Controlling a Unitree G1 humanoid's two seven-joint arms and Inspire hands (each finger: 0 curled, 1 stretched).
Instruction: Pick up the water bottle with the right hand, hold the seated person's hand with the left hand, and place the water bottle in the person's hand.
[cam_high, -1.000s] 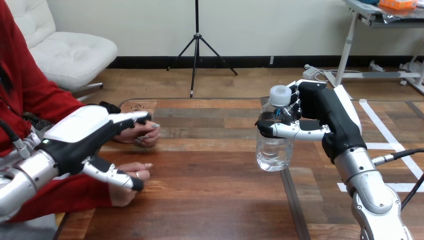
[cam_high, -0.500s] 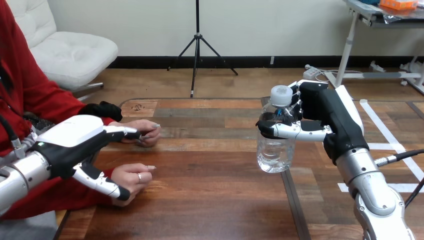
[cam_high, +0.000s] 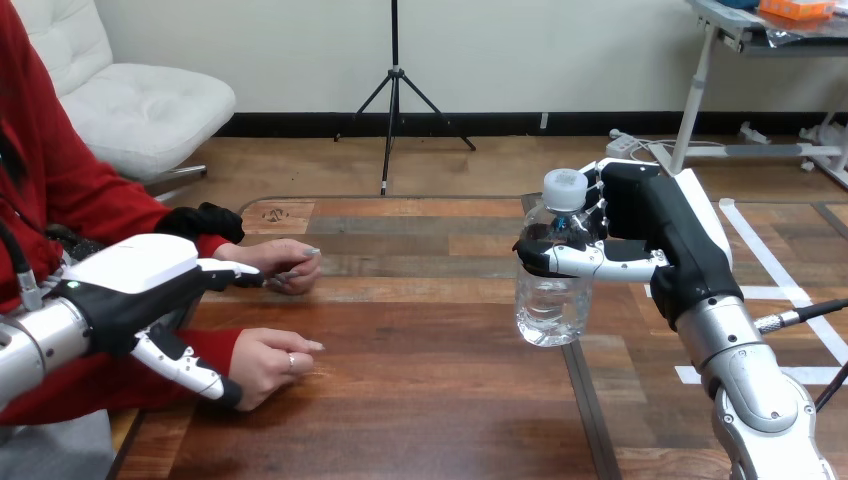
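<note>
A clear water bottle (cam_high: 549, 300) with a white cap hangs upright above the table's middle right, and my right hand (cam_high: 650, 235) is shut on it, thumb across its shoulder. At the left, my left hand (cam_high: 125, 285) is open, its fingers (cam_high: 235, 270) straight and pointing right. It hovers over the red-sleeved forearm of the person's near hand (cam_high: 272, 362), my thumb (cam_high: 190, 368) reaching down in front of that wrist without curling round it. That near hand rests loosely closed on the table. The person's far hand (cam_high: 285, 263) lies on the table behind my fingers.
The wooden table (cam_high: 420, 330) has a dark seam (cam_high: 585, 410) running toward me below the bottle. White tape strips (cam_high: 765, 292) mark its right part. The person sits along the table's left edge.
My left hand has drawn back to the left and lower, uncovering more of the person's near hand, which has moved slightly right. The right hand and bottle have barely moved.
</note>
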